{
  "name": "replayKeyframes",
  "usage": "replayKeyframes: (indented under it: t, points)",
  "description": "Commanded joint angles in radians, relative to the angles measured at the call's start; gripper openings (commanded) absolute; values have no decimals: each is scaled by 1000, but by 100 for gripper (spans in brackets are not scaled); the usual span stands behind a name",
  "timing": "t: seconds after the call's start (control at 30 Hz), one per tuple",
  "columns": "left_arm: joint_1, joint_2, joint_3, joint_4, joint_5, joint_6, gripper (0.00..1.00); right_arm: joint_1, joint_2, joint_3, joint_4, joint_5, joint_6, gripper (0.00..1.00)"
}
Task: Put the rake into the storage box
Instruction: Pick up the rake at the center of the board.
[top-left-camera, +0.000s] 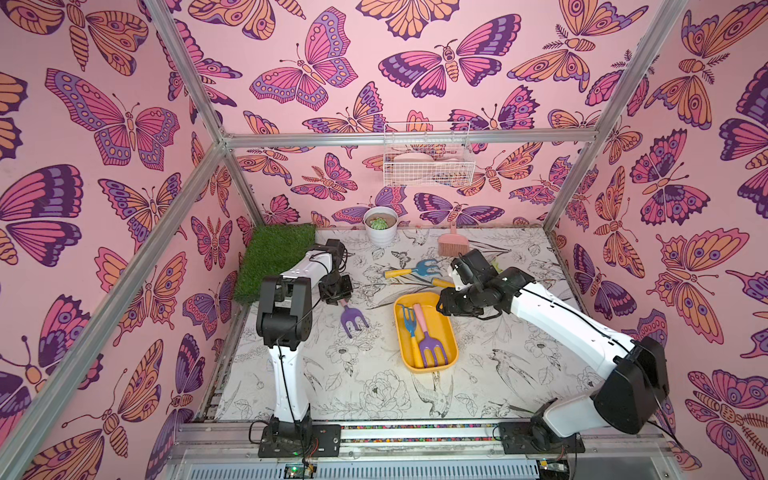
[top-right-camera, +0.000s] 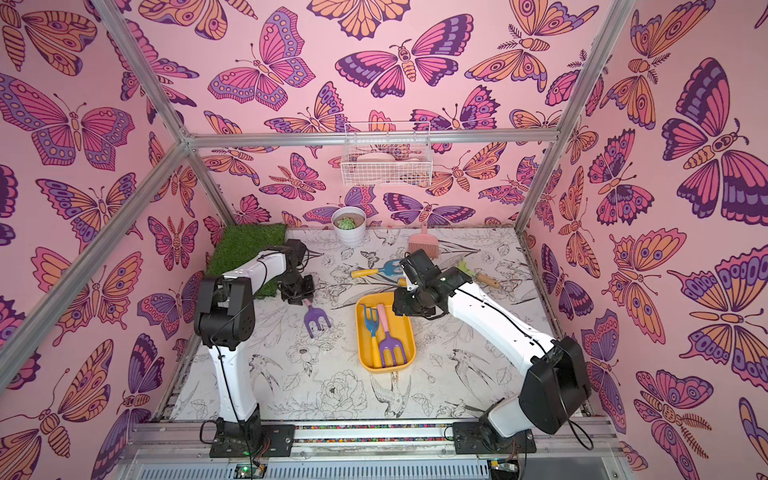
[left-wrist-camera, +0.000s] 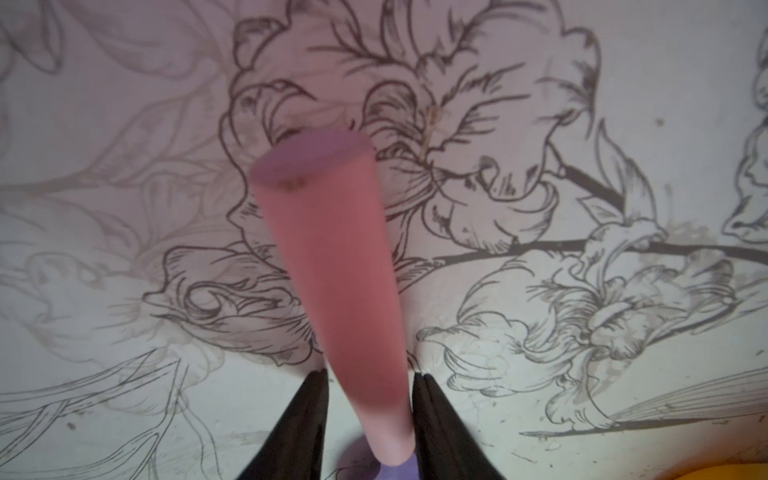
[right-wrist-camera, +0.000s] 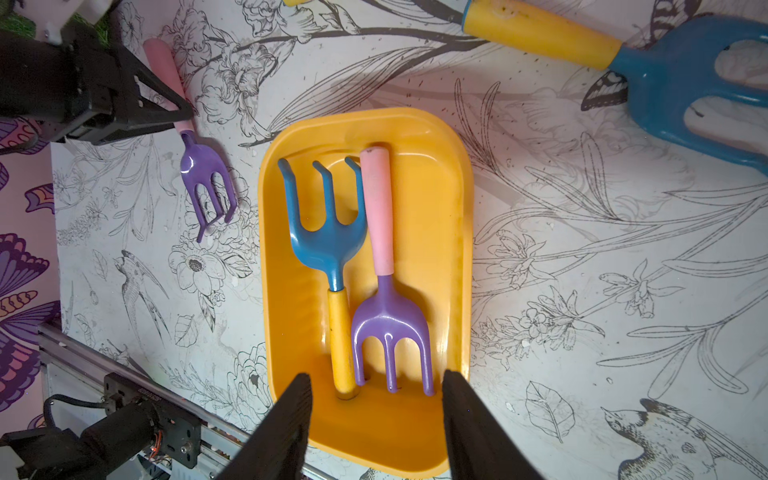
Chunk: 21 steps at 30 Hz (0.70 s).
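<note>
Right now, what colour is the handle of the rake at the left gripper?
Pink. The rake handle shows best in the left wrist view.

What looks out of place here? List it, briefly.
Nothing is spilled or broken. Several toy tools lie outside the shallow yellow plastic tray: a purple plastic rake with a pink handle beside it, and two blue plastic forks with yellow handles and a green tool with a wooden handle beyond it.

In the left wrist view your purple plastic rake with the pink handle (left-wrist-camera: 332, 270) is blurred, its head cut off; you cannot tell whether the black left gripper (left-wrist-camera: 371, 374) touches it.
</note>
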Motion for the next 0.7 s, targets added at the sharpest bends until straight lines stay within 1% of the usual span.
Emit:
replayKeyframes:
  t: [0.0,0.2,0.33,0.67]
  points:
    - [2,17,9,-10,10,18,31,-5,11,32,-8,-8,2,54]
    - [2,-13,-31,-1,12,15,15,-3,11,26,-7,-12,-3,54]
    - [1,-54,-58,0,26,15,0,-4,3,24,-17,-5,-10,53]
    - [-27,-246,-156,-1,81,3,0,-4,-51,-5,-35,12,-27,53]
